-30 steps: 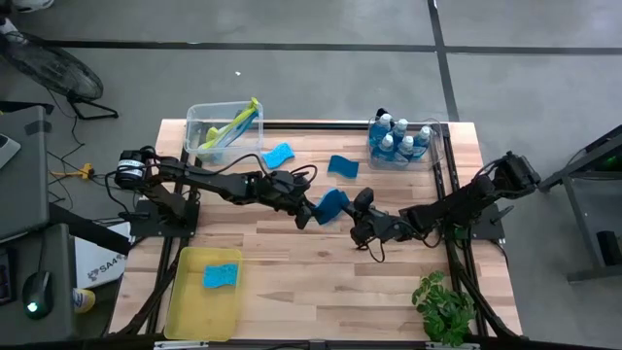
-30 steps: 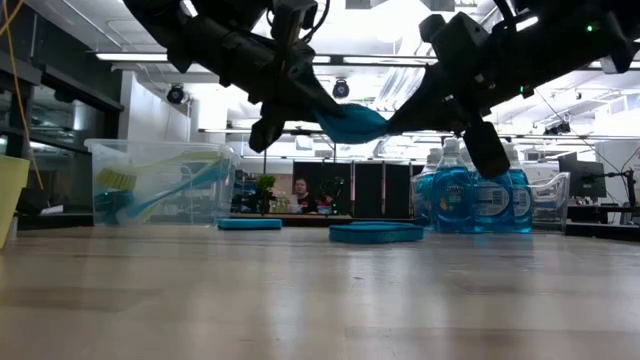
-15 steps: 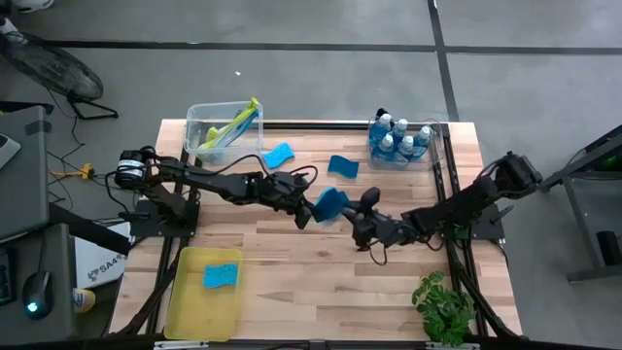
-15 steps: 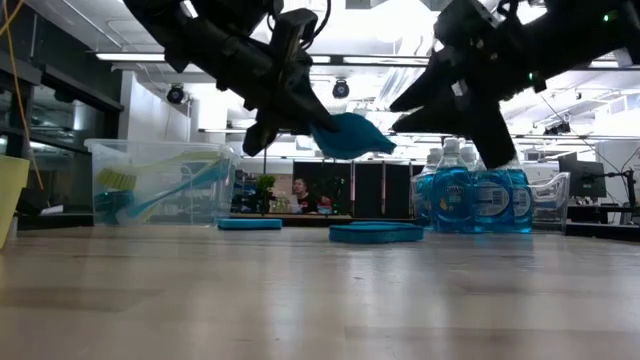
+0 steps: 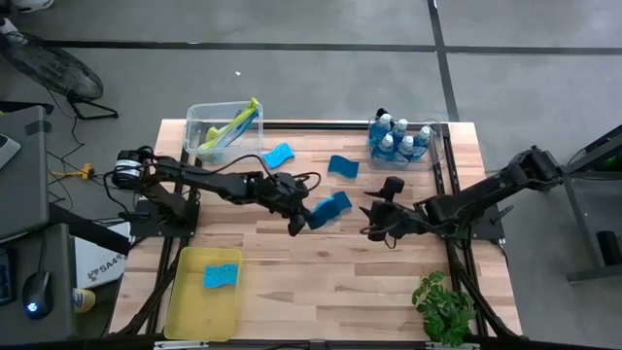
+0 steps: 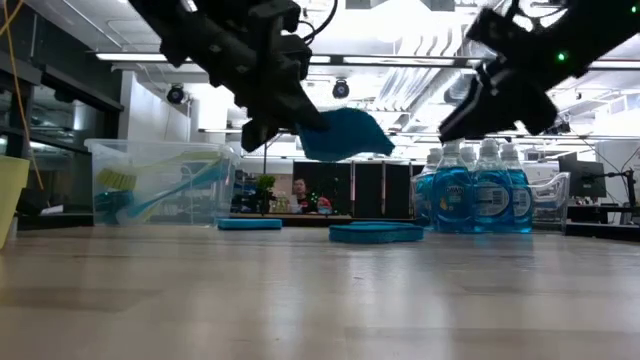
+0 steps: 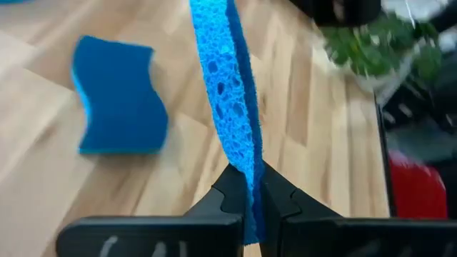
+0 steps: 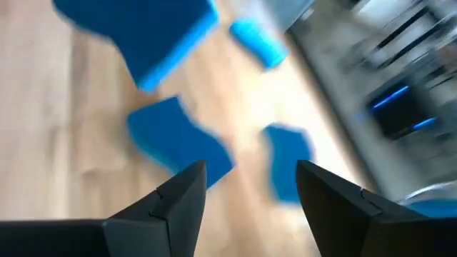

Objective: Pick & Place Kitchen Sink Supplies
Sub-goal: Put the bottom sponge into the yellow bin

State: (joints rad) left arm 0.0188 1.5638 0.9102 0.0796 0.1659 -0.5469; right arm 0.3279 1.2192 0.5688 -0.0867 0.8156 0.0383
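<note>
you have one sponge in the yellow tray (image 5: pixel 185 292), another pinched in the left gripper (image 5: pixel 303 220), the right gripper (image 5: pixel 373 220) open and empty, three sponges still lying on the table (image 5: pixel 292 277).

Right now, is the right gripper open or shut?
Open: the right gripper shows its two fingers spread with nothing between them.

A light wooden surface (image 5: pixel 292 272) is seen from above. A clear plastic bin (image 5: pixel 206 124) of dish brushes is set at its far left corner, and a clear bin (image 5: pixel 435 146) of dish-soap bottles at its far right corner. Two blue sponges (image 5: pixel 278 155) (image 5: pixel 342 166) lie flat between them near the far edge. A yellow tray (image 5: pixel 185 292) sits at the near left corner, a potted plant (image 5: pixel 443 303) at the near right.
</note>
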